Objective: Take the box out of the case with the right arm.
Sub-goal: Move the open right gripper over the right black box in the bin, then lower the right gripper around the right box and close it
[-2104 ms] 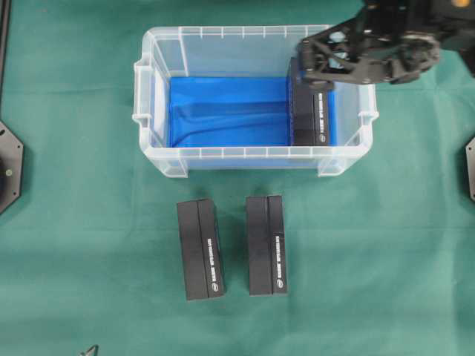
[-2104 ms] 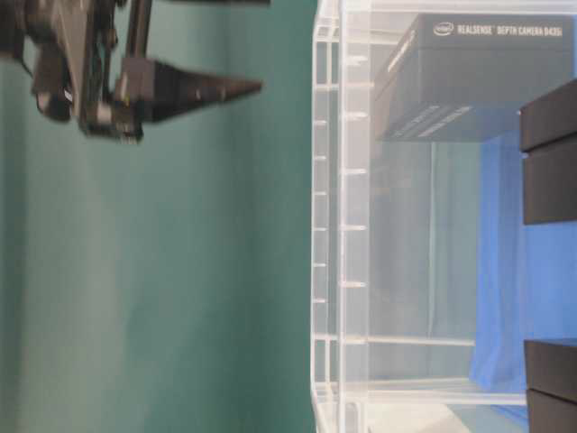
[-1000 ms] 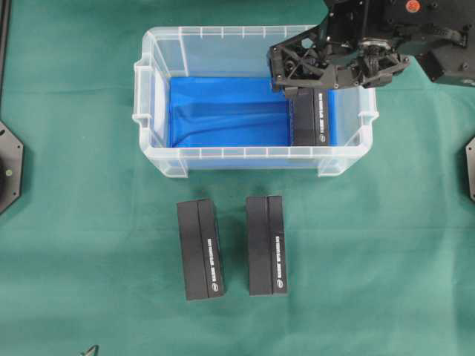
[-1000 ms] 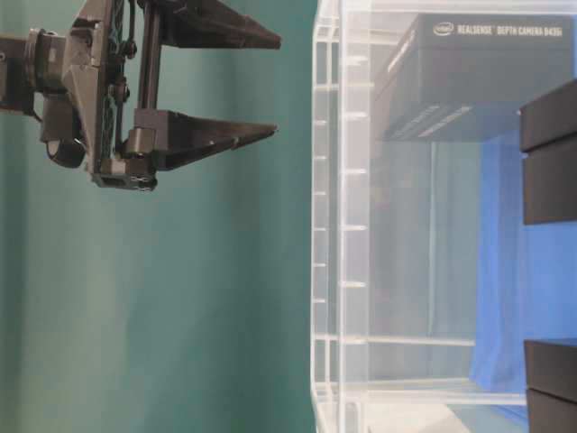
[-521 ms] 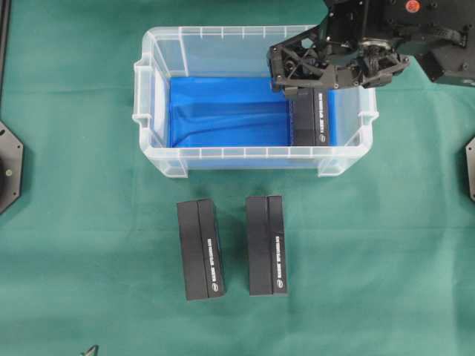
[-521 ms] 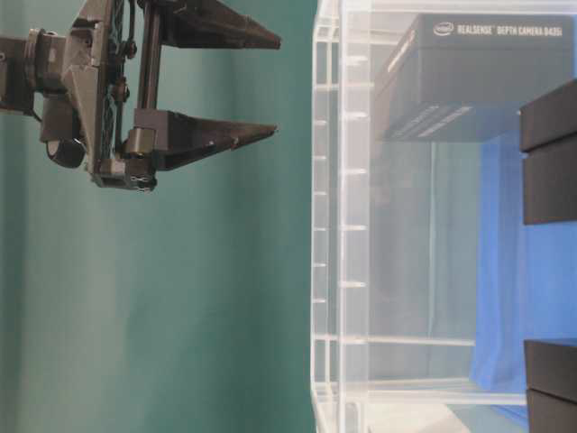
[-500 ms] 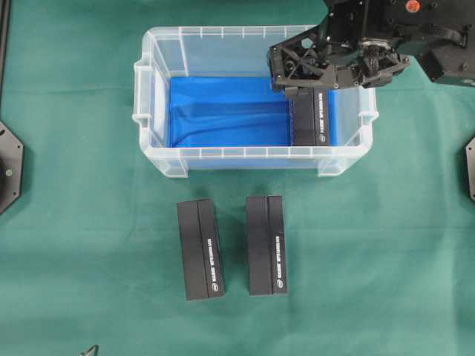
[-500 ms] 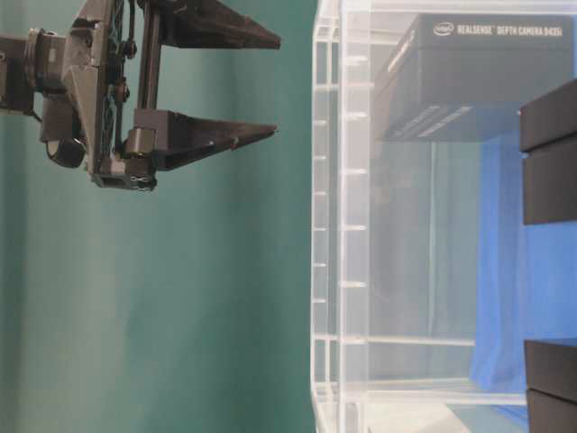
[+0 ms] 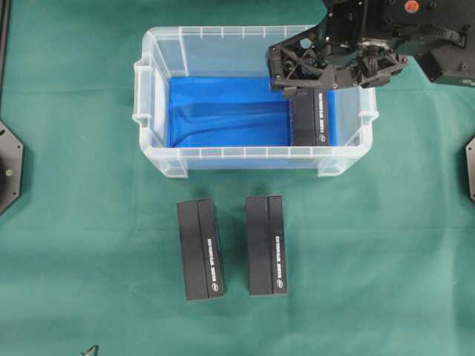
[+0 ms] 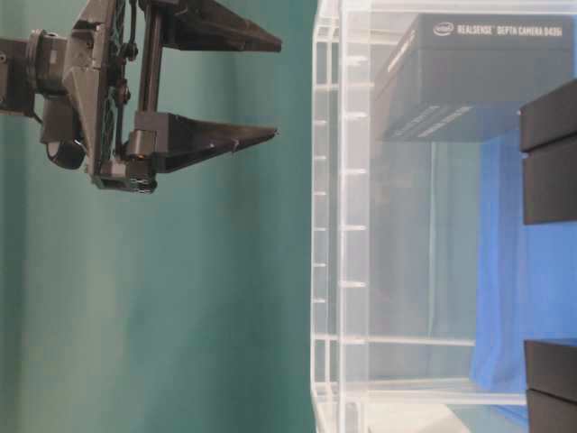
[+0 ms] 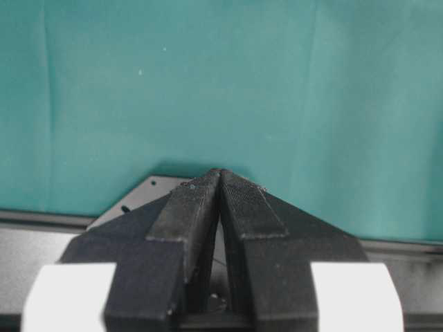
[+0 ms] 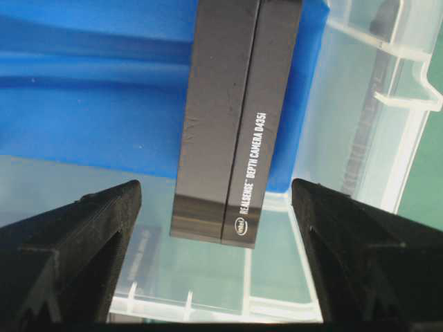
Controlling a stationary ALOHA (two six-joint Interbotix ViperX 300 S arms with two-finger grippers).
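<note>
Compared with two seconds ago, I am seeing that my right hand (image 9: 300, 74), the all-black lattice-frame one, has shifted only a little to the left over the right part of the clear rectangular plastic case with the blue floor (image 9: 148, 111), and its fingers (image 12: 76, 242) have stayed spread wide; during the last second it is hardly moving at all. For me this is meaning that the approach is finished and the descent for grasping is the next thing, not yet begun. The hand is released and is carrying nothing. The long black cardboard box with white lettering (image 12: 235, 117) is lying flat on the blue floor, along the right wall of the case, and in the wrist view it is sitting between my two spread fingers, a little nearer to the right one, with free space on both sides. In the table-level view the fingertips are standing above the rim, so the hand is well apart from the box in height. My left hand (image 11: 220, 200) is clenched on nothing, resting away from the work. Two similar black boxes (image 9: 200, 248) are lying on the green cloth table (image 9: 386, 245) in front of the case.
</note>
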